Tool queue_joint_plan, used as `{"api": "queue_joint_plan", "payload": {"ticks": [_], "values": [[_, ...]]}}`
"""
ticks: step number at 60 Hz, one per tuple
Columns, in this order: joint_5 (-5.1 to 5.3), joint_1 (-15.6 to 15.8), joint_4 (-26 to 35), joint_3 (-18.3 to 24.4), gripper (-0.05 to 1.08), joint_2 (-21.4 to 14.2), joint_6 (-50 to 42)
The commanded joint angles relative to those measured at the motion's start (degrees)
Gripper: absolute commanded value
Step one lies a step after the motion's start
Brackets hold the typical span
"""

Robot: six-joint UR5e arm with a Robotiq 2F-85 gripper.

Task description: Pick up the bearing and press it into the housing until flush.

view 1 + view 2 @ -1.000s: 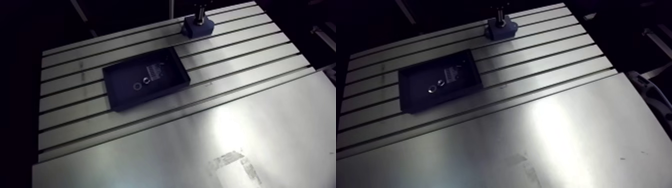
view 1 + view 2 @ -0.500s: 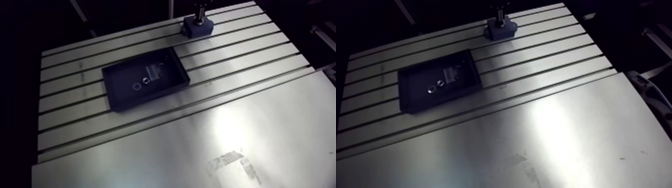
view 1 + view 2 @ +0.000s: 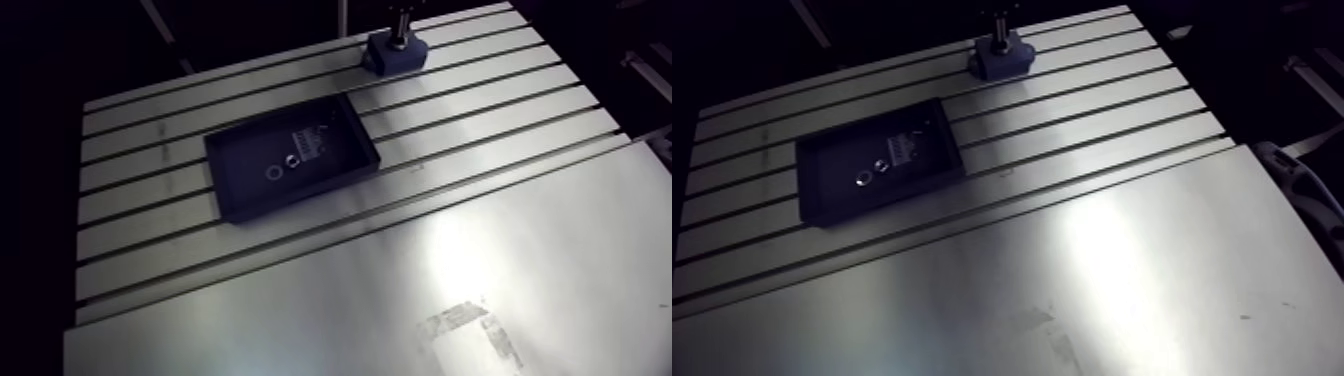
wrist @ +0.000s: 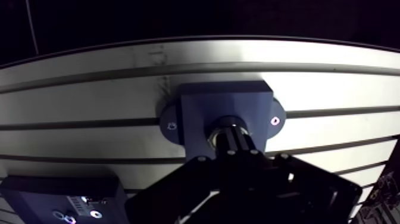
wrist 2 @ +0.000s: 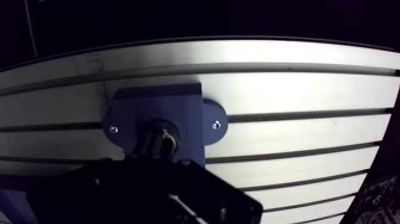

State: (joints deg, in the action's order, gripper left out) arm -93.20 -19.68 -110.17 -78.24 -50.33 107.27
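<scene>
The blue housing (image 4: 196, 104) is bolted to the slotted table at its far edge and also shows in the arm view, where the housing (image 3: 395, 57) looks small. My gripper (image 4: 231, 136) stands straight over the housing's centre bore, its dark fingers drawn together. A shiny metal ring, the bearing (image 4: 221, 126), shows at the fingertips right at the bore's mouth. The fingers hide how deep it sits. In the arm view the gripper (image 3: 400, 30) comes down onto the housing from above.
A black tray (image 3: 240, 200) lies on the table nearer the middle, with two small metal rings (image 3: 273, 173) and a printed label inside. A corner of the tray (image 4: 36, 190) shows beside the gripper in the wrist view. A smooth plate (image 3: 450, 290) covers the near table.
</scene>
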Motion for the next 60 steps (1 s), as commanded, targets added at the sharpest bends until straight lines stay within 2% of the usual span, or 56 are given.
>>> {"api": "queue_joint_plan", "payload": {"ticks": [1, 60], "values": [[-0.01, 0.1, 0.0, 0.2, 1.02, 0.0, -0.1], [0.17, 0.3, 0.0, 0.2, 1.02, -0.1, -0.2]]}}
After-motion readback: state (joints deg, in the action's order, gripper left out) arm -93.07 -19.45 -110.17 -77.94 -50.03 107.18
